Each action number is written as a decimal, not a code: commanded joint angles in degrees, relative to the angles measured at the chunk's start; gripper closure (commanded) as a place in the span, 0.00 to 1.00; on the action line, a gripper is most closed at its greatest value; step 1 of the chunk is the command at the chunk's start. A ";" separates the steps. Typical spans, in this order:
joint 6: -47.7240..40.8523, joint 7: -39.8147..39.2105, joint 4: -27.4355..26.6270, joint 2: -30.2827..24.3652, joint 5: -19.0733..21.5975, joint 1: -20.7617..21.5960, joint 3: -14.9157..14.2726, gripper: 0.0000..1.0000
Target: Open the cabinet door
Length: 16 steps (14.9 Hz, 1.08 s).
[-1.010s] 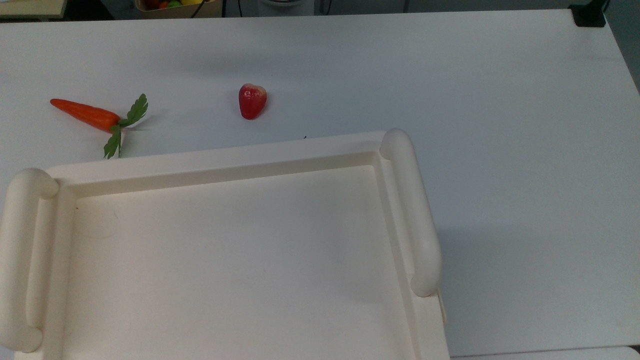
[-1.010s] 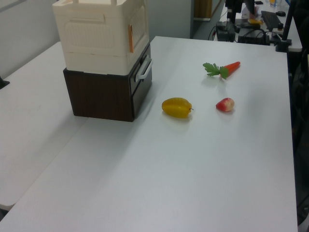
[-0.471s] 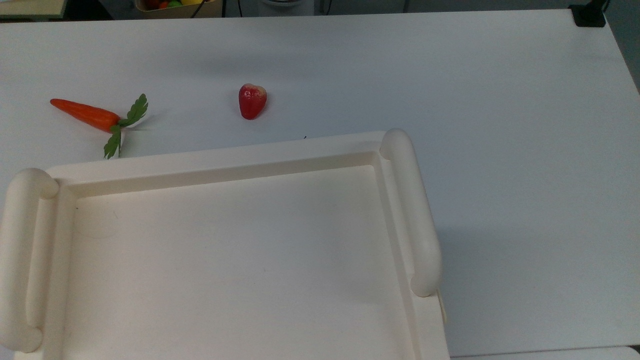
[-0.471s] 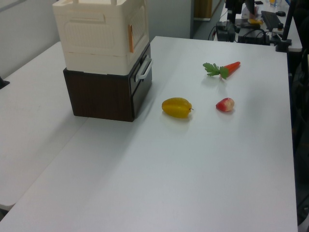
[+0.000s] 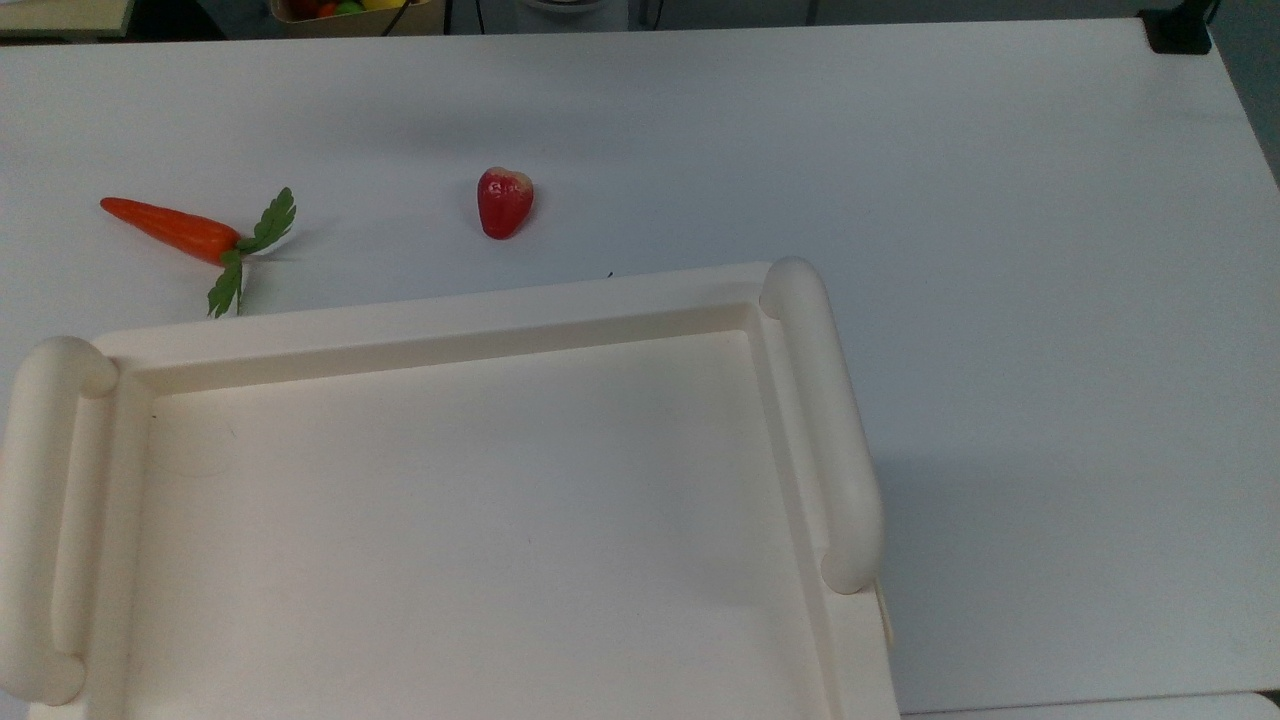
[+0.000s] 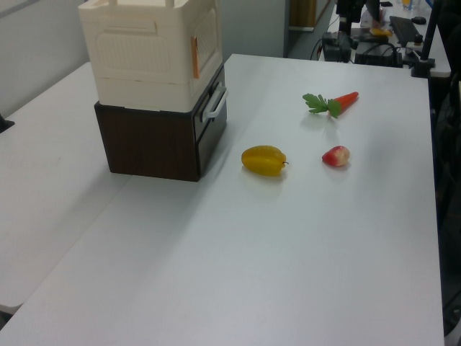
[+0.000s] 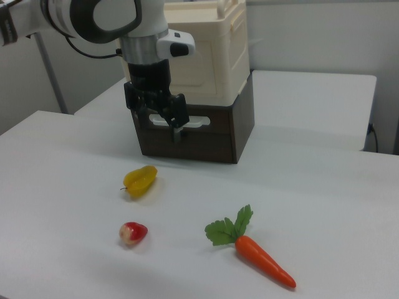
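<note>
Nothing is seen to have shifted since the earlier frames in the top view or the left view; every item is recorded in the same place.

- Cabinet (image 6: 144, 61): large cream plastic box with a tray-like top (image 5: 450, 500), stacked on a dark brown drawer unit (image 6: 151, 140) on the white table (image 5: 1000, 200).
- Cabinet door (image 6: 207, 40): cream panel on the face above the drawer's white handle (image 6: 215, 104), with an orange-brown fitting at one edge. It is judged closed, lying flush with the box.
- Gripper (image 7: 161, 123): in the right view it hangs pointing down, in front of the drawer unit's face (image 7: 212, 140) and below the cabinet door (image 7: 209, 68). Contact with the handle cannot be confirmed. The gripper is spread open, and nothing is seen to be held.
- Carrot (image 5: 170, 228), red fruit (image 5: 504, 202), yellow fruit (image 6: 263, 160): loose on the table, well apart from the cabinet.

Progress: judged at the approach stage. No opening is recorded. Reaching the door's free edge and swinging the panel outward are still to be done.
</note>
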 commanded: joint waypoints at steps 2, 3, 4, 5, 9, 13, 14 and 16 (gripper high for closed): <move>-0.69 -1.03 -0.10 1.59 0.43 0.56 0.73 0.00; -0.60 -1.12 -0.10 1.59 0.52 0.48 0.73 0.00; -0.52 -1.12 0.07 1.68 0.52 0.39 0.73 0.00; -0.43 -1.21 0.33 1.68 0.70 0.13 0.39 0.00; 6.29 -2.26 0.87 4.30 3.49 0.39 0.20 0.00; 27.30 -2.00 0.78 8.26 8.42 0.39 2.57 0.00; 30.22 -1.91 0.60 8.27 8.69 0.39 3.80 0.00; 32.44 -1.47 0.51 8.36 9.66 0.30 7.13 0.00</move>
